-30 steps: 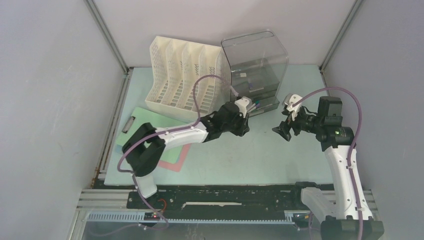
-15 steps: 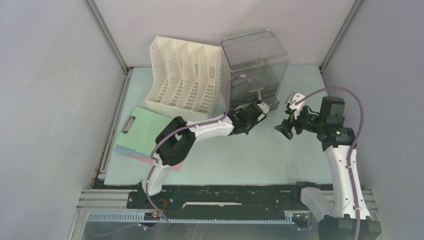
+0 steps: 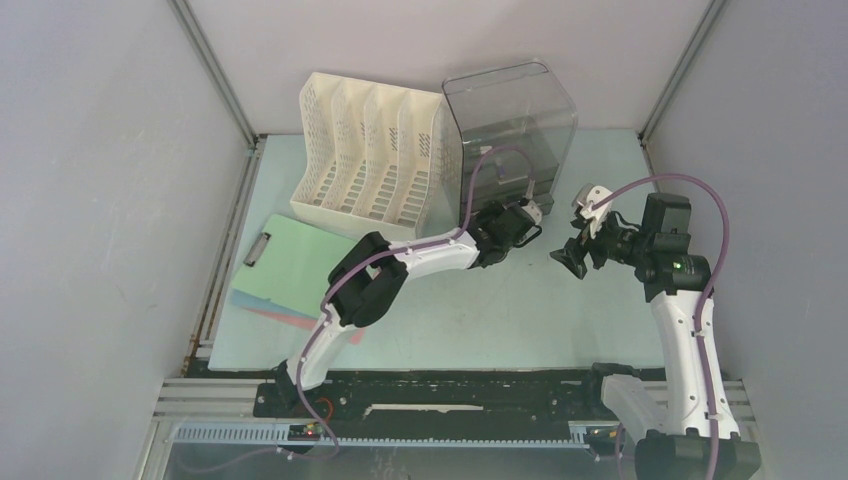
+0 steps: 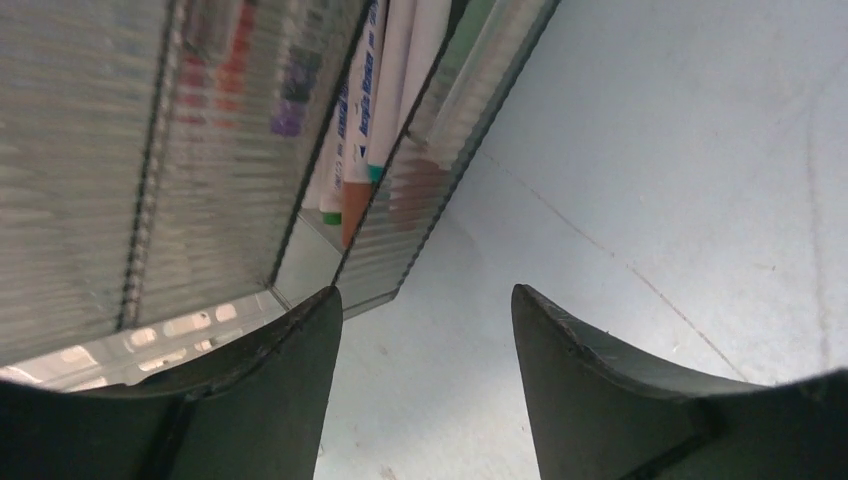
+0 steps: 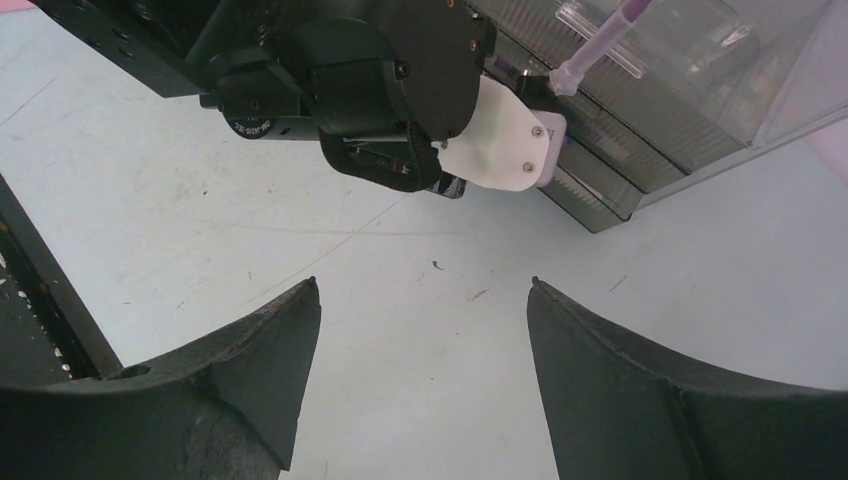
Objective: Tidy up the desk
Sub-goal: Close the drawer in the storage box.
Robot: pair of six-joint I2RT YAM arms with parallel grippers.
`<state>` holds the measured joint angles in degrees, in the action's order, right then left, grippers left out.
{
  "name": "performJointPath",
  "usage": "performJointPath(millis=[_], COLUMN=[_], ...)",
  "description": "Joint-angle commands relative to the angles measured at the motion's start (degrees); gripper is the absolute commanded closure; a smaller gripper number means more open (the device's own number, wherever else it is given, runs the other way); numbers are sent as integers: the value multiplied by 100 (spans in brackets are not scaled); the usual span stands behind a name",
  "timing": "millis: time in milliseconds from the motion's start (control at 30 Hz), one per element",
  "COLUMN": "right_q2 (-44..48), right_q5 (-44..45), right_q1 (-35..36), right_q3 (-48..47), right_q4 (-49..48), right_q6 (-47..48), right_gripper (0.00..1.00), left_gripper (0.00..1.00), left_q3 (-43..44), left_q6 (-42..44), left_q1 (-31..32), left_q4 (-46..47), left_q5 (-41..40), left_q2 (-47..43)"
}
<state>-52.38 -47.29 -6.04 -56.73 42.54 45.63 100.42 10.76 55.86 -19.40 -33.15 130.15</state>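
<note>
The mint bench [image 3: 500, 310] fills the enclosure floor. A green clipboard [image 3: 295, 255] lies partly hidden under the left arm [image 3: 425, 255]. The left tool [image 4: 425, 295] and right tool [image 5: 422, 285] both gape, empty. Beyond, markers [image 4: 365, 120] show blurred behind the smoked organiser [image 3: 510, 115], their tops cut off.

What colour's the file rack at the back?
White file rack, perforated walls; best seen in the top external view.

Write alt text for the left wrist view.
The left claw, open and empty, faces the corner of a ribbed translucent drawer unit standing on the pale green desk. White marker pens show inside it.
</note>
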Motion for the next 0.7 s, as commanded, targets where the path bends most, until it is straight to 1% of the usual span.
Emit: performJointPath(millis=[0, 100, 200, 333, 467, 533, 667], right_q2=[53, 60, 70, 77, 87, 88, 85], right_q5=[-162, -175, -184, -193, -217, -222, -261], right_q1=[-75, -96, -116, -141, -176, -187, -196], right_q3=[0, -2, -5, -5, -2, -3, -4], right_q4=[-112, -112, -110, -103, -96, -81, -65], right_q6=[-89, -80, -80, -76, -63, -55, -37], right_gripper=[18, 18, 18, 18, 18, 18, 18], left_gripper=[28, 26, 30, 55, 75, 79, 82], left_q3=[507, 626, 706, 858, 990, 969, 674], left_q6=[290, 233, 77, -47, -203, -247, -237], left_q1=[-66, -133, -207, -286, -354, -365, -352], left_q4=[340, 337, 340, 331, 305, 313, 558], left_q5=[-238, -40, 317, 604, 640, 674, 915], left_q2=[59, 81, 81, 135, 191, 159, -86])
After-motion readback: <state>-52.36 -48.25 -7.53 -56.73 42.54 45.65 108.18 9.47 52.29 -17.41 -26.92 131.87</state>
